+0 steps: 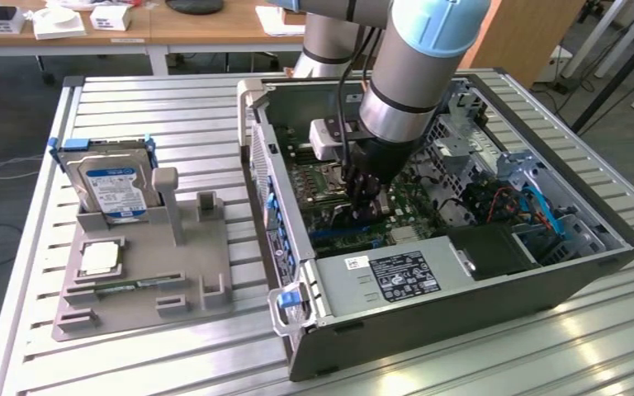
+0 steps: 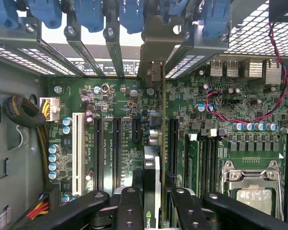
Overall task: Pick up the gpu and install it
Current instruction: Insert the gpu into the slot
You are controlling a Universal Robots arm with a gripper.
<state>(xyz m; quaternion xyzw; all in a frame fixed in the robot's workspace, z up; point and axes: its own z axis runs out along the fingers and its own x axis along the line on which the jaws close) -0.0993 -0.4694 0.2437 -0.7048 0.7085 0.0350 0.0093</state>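
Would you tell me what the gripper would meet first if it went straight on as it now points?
Probably the green motherboard among its long black expansion slots: the gripper points straight at it, and the thin dark card it holds edge-on would touch first. Depth is unclear.

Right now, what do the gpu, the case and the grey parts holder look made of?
gpu: green circuit board edge, black face that looks plastic, bare metal bracket.
case: sheet metal, likely steel, dark grey paint, perforated panels.
parts holder: matte grey plastic, probably printed.
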